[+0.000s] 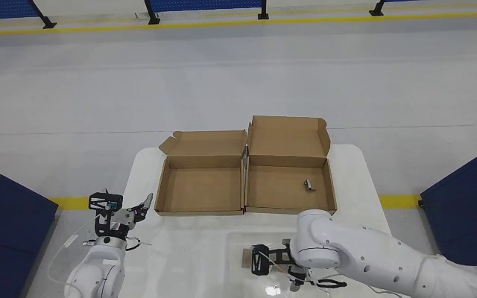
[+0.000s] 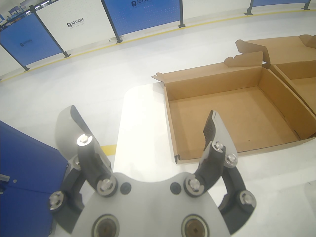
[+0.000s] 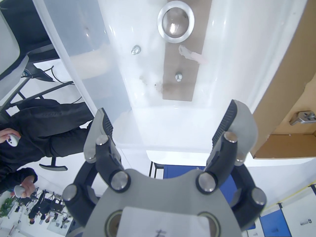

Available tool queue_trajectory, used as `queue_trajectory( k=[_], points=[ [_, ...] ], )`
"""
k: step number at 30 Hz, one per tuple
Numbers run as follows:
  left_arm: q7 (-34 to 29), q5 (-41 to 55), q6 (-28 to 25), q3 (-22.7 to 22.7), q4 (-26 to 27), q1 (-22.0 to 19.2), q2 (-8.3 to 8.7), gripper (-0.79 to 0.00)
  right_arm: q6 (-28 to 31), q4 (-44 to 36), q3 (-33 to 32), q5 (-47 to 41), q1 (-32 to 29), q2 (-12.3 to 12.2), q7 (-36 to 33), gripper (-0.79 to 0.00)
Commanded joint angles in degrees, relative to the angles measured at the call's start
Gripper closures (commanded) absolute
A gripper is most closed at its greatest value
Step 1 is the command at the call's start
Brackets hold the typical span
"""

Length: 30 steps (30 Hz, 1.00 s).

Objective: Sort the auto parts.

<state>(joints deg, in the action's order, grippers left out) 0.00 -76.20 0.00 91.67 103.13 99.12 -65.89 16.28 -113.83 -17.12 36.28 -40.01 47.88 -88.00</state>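
The right gripper [image 3: 167,114] hangs empty with its jaws spread, just short of a brown strip [image 3: 183,91] that lies at the bottom of a clear plastic bin on the tabletop [image 1: 186,246]. On the strip rest a round metal part [image 3: 175,25] and a bolt [image 3: 178,76], with a pale scrap between them that I cannot identify. A second bolt [image 3: 136,49] lies just beside the strip on the bare bottom of the bin. The left gripper [image 2: 142,114] is also spread and empty, held near the tabletop's left edge, in front of the left box [image 1: 201,190]. That box has nothing in it. The right box [image 1: 287,141], touching it side by side, holds one small metal bracket [image 1: 309,184] near its right wall. The sort looks barely begun: one part is boxed, the round part and both bolts are unsorted, and nothing is in either gripper. The tabletop is white and glossy with rounded corners. It stands on a pale grey floor [image 1: 223,82] marked with a yellow line [image 1: 223,24], and blue and white panels [image 2: 138,6] on black posts fence off the area.
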Motion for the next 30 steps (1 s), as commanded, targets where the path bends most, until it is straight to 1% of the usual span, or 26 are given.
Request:
queue_trajectory(
  k=[1,5,8,18,24,28,29,30],
  points=[
    [0.0,0.0,0.0,0.0,0.0,0.0,0.0,-0.785,0.0,0.0,-0.4,0.0,-0.1,0.0,0.0,-0.785],
    [0.0,0.0,0.0,0.0,0.0,0.0,0.0,-0.785,0.0,0.0,-0.4,0.0,-0.1,0.0,0.0,-0.785],
    [0.0,0.0,0.0,0.0,0.0,0.0,0.0,-0.785,-0.1,1.0,0.8,3.8,-1.4,0.2,1.3,-0.785],
    [0.0,0.0,0.0,0.0,0.0,0.0,0.0,-0.785,0.6,6.1,3.1,9.3,-2.8,2.5,4.4,-0.785],
    [0.0,0.0,0.0,0.0,0.0,0.0,0.0,-0.785,0.6,6.1,3.1,9.3,-2.8,2.5,4.4,-0.785],
    [0.0,0.0,0.0,0.0,0.0,0.0,0.0,-0.785,1.4,7.5,3.2,10.9,-4.1,2.6,7.1,-0.782],
    [0.0,0.0,0.0,0.0,0.0,0.0,0.0,-0.785,1.6,7.8,3.1,10.8,-4.3,2.6,7.4,-0.628],
    [0.0,0.0,0.0,0.0,0.0,0.0,0.0,-0.785,1.8,8.2,3.0,10.8,-4.4,2.7,7.6,-0.606]
  ],
)
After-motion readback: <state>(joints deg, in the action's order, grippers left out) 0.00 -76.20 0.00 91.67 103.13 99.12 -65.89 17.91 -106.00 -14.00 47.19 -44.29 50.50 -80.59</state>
